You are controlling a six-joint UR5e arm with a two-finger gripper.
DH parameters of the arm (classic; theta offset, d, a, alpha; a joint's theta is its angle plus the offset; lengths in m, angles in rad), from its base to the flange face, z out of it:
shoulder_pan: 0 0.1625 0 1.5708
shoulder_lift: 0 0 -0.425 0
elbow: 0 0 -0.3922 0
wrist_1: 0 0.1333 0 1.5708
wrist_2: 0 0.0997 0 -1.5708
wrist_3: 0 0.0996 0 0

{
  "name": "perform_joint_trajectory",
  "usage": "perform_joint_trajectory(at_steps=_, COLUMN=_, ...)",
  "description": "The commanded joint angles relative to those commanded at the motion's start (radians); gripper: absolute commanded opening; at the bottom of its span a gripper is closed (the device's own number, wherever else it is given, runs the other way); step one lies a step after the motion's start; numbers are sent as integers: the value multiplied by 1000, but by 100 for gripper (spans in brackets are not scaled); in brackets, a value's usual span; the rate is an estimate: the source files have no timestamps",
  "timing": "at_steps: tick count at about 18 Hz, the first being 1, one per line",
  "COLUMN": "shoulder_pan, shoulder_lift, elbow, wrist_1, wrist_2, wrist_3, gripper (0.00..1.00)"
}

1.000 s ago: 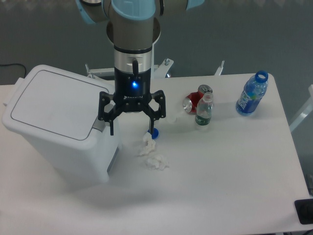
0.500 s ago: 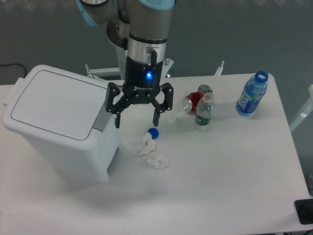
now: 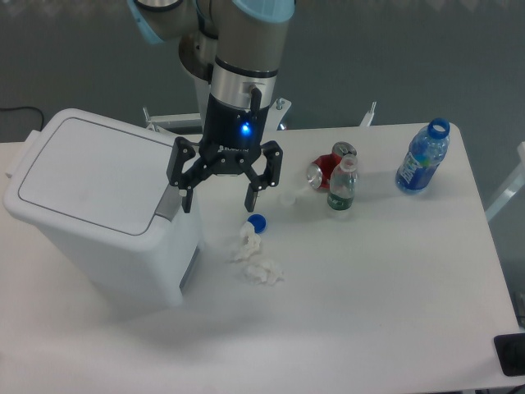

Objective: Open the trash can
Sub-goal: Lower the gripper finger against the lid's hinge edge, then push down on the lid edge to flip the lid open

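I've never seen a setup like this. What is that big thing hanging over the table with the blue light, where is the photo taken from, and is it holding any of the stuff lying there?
That is a robot arm, photographed by one fixed camera looking down at the table from the front. At its end is a black two-finger gripper, its hand. The fingers are spread open and hold nothing. It hangs just beside the front edge of the white trash can, whose lid is shut. On the table lie crumpled tissue, a blue bottle cap, a red soda can on its side, a small clear bottle and a large blue bottle without its cap.
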Motion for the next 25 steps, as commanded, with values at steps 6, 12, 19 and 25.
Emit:
perform_joint_trajectory(at_steps=6, shoulder_pan=-2, shoulder_lift=6, elbow=-2, wrist_1=0, wrist_2=0, wrist_3=3, gripper=100)
perform_joint_trajectory(at_steps=12, shoulder_pan=0, shoulder_lift=11, elbow=-21, wrist_1=3, wrist_2=0, wrist_3=11, gripper=100)
perform_joint_trajectory(at_steps=19, shoulder_pan=0, shoulder_lift=11, elbow=-23, wrist_1=3, wrist_2=-2, wrist_3=11, gripper=100)
perform_joint_trajectory(at_steps=25, shoulder_pan=-2, shoulder_lift=9, elbow=-26, wrist_1=3, wrist_2=-2, wrist_3=11, gripper=100)
